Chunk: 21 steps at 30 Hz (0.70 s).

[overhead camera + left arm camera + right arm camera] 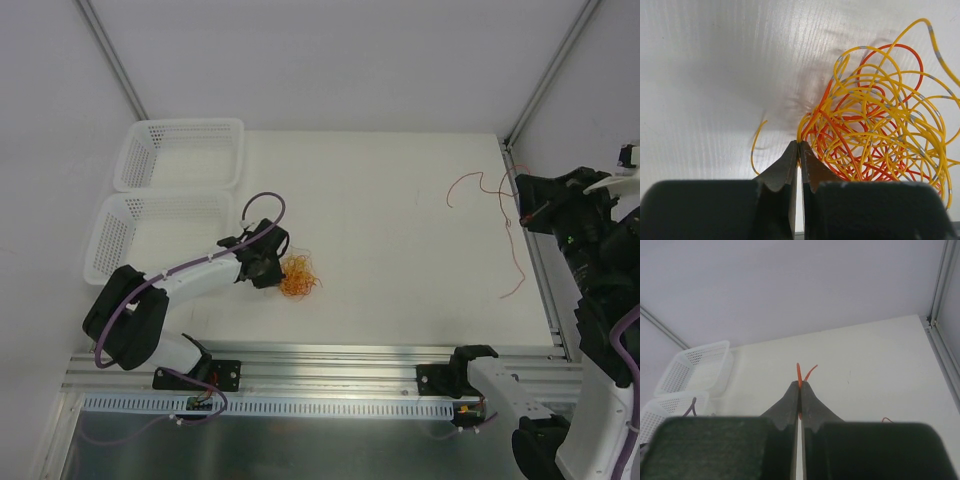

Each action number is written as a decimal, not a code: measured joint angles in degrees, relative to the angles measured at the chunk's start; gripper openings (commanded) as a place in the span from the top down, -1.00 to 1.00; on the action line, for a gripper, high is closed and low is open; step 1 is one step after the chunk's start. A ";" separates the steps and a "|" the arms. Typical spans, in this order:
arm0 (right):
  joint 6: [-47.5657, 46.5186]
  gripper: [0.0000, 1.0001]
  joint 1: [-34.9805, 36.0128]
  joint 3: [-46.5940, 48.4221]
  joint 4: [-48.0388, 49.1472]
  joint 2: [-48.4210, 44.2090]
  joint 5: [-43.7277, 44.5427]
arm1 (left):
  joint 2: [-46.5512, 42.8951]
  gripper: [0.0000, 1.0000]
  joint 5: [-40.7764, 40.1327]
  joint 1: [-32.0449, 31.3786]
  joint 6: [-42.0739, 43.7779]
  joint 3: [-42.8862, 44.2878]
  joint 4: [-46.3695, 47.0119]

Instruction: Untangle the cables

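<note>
My left gripper (799, 144) is closed right at the edge of the cable tangle (875, 130), left of the table (400, 250) centre. Yellow strands run up to its tips, but I can't tell whether any is pinched. The right gripper (799, 385) is clamped on a red cable (799, 371) whose end pokes out above the tips. Overhead, that cable trails near the table's right edge and is hard to follow beside the arm.

White table (400, 230) — pale plain walls (330, 60), aluminium rail (330, 372) along near edge — even light.
</note>
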 measured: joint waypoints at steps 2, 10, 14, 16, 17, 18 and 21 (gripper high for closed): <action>0.02 0.99 0.28 1.09 0.39 0.20 0.07 | 0.24 1.00 0.04 0.00 0.02 0.09 -0.20; 0.39 0.99 0.50 -14.86 2.25 -1.14 -3.74 | -2.71 0.17 2.19 -0.79 2.34 1.53 -1.57; 0.48 0.99 0.55 -25.62 1.51 -1.46 -7.69 | -8.83 -0.42 4.61 -2.64 4.50 2.99 -1.53; 0.44 0.99 0.55 -29.05 1.51 -1.49 -10.01 | -12.13 -0.58 5.88 -3.61 5.49 4.11 -1.55; 0.42 0.99 0.61 -30.36 1.42 -1.53 -11.28 | -13.55 -0.71 6.84 -4.09 6.01 4.76 -1.57; 0.35 0.99 0.70 -31.34 1.46 -1.51 -12.68 | -14.80 -0.75 7.82 -4.50 6.86 5.57 -1.60; -0.11 0.99 1.31 -32.76 1.57 -1.46 -16.94 | -17.22 -0.82 9.81 -6.19 9.07 8.55 -1.64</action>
